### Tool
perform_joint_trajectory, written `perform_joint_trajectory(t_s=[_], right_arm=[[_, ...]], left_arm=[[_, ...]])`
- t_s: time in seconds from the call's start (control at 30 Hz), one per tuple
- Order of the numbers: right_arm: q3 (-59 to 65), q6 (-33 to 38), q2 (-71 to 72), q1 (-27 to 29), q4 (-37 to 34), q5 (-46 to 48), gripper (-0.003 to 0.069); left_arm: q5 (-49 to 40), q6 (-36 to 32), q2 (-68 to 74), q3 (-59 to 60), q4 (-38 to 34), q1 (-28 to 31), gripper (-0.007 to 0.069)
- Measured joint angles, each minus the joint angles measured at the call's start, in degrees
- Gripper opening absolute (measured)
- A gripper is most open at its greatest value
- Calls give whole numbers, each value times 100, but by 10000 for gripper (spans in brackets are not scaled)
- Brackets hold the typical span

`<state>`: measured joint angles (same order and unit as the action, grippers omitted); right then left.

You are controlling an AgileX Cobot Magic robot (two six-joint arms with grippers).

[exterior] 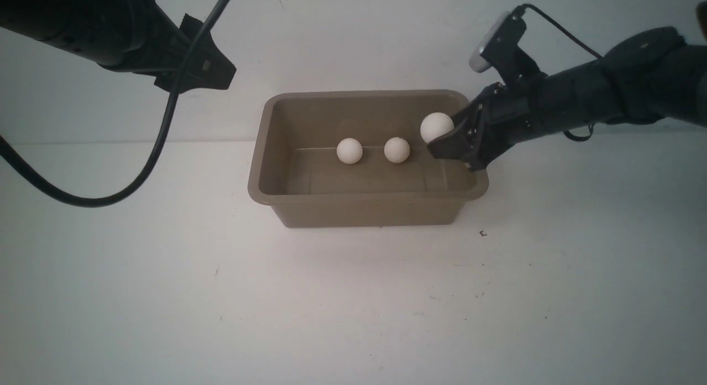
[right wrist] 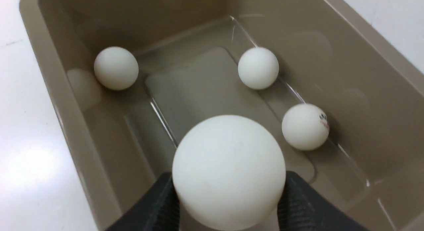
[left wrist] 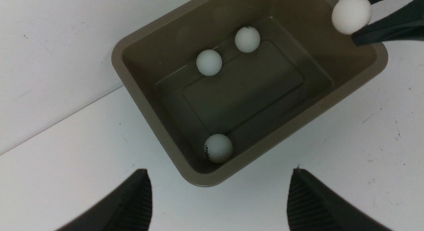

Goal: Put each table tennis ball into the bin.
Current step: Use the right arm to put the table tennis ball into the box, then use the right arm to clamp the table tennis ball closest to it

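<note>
Ball (right wrist: 228, 171) number four is between the tips of my right claw (right wrist: 228, 188), which is closed on it, above the right part of the bin (exterior: 362, 211). Three other balls (left wrist: 209, 62) lie inside the bin. My left claw (left wrist: 220, 194) is open, with nothing between its fingers.

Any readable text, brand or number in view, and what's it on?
None can be read.
Ball in the bin: small dark print, too blurred.
Ball in the bin's corner: dark print at its edge, too small.
Bin: no lettering seen.
</note>
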<state>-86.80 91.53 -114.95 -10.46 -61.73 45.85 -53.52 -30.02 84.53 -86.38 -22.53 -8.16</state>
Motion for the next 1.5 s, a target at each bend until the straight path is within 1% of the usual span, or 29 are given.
perform_joint_trajectory(t_s=[0.1,0.2,0.23,0.3,0.37,0.43,0.5,0.6,0.7,0.73,0.77,0.9,1.03,1.07,1.17,1.23,1.37,1.5], right_arm=[[0,4,0,-113,-91,-408,350],[0,4,0,-117,-273,-502,374],[0,4,0,-117,-361,-530,402],[0,29,0,-117,-583,-584,484],[0,180,0,-117,-827,-725,546],[0,314,0,-117,-991,-920,568],[0,480,0,-103,-1138,-1256,578],[0,687,0,68,-1196,-1665,580],[0,755,0,423,-1044,-1686,577],[0,755,0,450,-1033,-1668,577],[0,801,0,631,-980,-1519,571],[0,862,0,1050,-777,-773,554],[0,760,0,1489,-710,314,532],[0,759,0,1509,-720,366,530],[0,715,-35,1807,-935,1270,517],[0,715,-105,1930,-1058,1663,516],[0,620,-294,2060,-1111,2076,516],[0,560,-475,2080,-1128,2156,516]], left_arm=[[0,0,0,0,-11,0,490],[0,0,0,0,-11,0,490],[0,0,0,0,-11,0,490],[0,0,0,0,-18,0,490],[0,0,0,0,-18,0,490],[4,0,0,0,-18,0,490],[4,0,0,0,-18,0,490],[4,0,0,0,-18,0,490],[4,0,0,0,-18,0,490],[4,0,0,0,-18,0,490],[4,0,0,0,-18,0,490],[4,-2,0,0,-18,0,490],[4,-2,0,0,-18,0,490],[4,-2,0,0,-18,0,490],[4,-2,0,0,-18,0,490],[4,-7,0,0,-18,0,490],[4,-13,0,0,-24,0,490],[4,-19,0,0,-28,0,490]])
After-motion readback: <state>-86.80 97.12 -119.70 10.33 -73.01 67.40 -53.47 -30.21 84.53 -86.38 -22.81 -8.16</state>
